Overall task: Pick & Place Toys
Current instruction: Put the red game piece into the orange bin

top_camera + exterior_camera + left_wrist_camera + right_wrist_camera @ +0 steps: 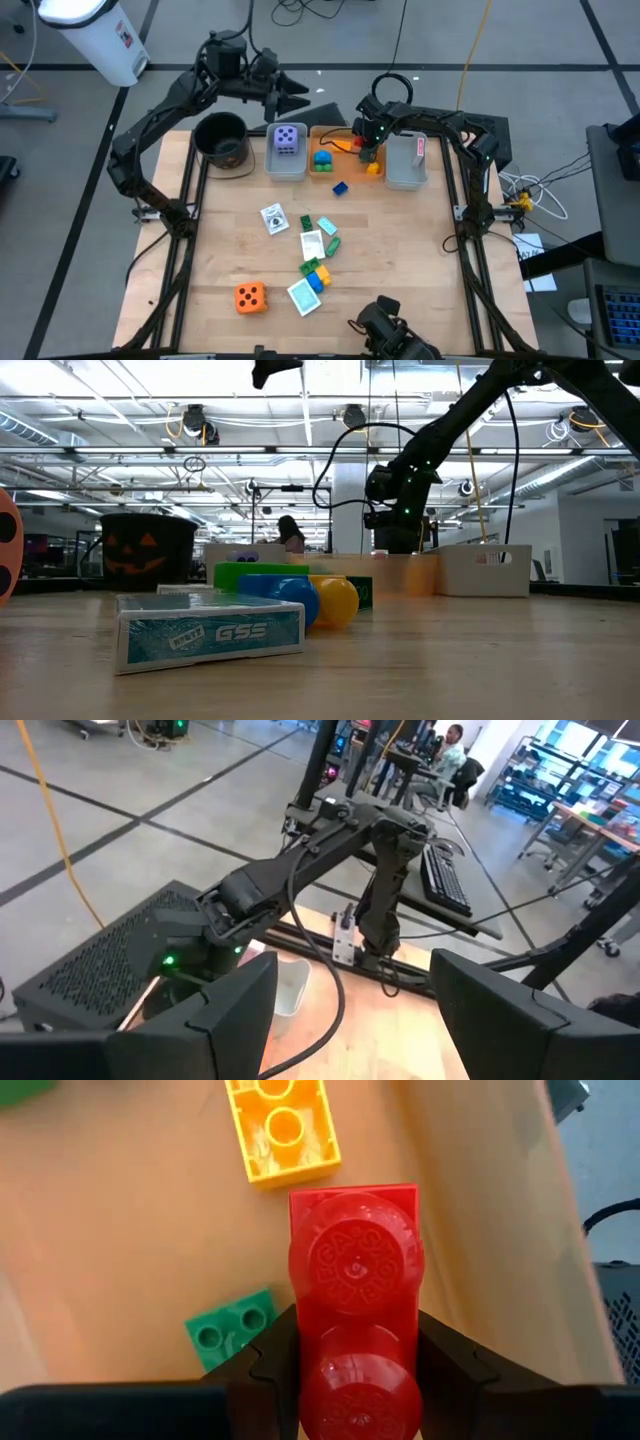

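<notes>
My right gripper (368, 150) is shut on a red brick (355, 1280) and reaches down into the orange bin (345, 132) at the table's far side. On the bin's floor lie a yellow brick (283, 1130) and a green brick (232, 1330). My left gripper (355, 1000) hangs open and high over the far edge, above the grey bin (285, 165) that holds the purple die (287, 140). An orange die (250, 297), several cards (274, 218) and bricks (318, 275) lie on the near half of the table. My right gripper pinches the red brick by its two long sides (300, 1350) between its two fingers, at the brick's end nearest the wrist. The fingers slant down from above. Its studded top faces the wrist camera, and its free end points sideways over the bin's floor.
A round black pot (222, 138) stands at the far left and a second grey bin (407, 165) at the far right. A blue brick (340, 187) lies alone in front of the bins. The middle of the table holds cards and bricks.
</notes>
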You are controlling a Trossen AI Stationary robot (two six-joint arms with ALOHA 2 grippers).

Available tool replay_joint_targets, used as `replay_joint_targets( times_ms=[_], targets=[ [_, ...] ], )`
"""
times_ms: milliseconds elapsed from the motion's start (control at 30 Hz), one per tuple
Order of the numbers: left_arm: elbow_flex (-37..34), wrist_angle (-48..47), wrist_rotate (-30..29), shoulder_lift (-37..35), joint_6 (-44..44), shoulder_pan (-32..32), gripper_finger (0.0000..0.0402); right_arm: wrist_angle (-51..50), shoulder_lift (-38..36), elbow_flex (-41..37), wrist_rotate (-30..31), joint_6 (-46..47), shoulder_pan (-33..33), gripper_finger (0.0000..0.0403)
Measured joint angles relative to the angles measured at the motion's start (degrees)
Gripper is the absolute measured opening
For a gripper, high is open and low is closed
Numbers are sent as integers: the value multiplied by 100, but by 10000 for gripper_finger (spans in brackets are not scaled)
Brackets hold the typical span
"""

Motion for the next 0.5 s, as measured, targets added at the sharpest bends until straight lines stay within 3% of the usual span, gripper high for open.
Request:
replay_joint_targets(
  times_ms=[500],
  targets=[
    [0,-65,-2,0,-4,2,271,113,0,-176,2,-12,0,123]
  ],
)
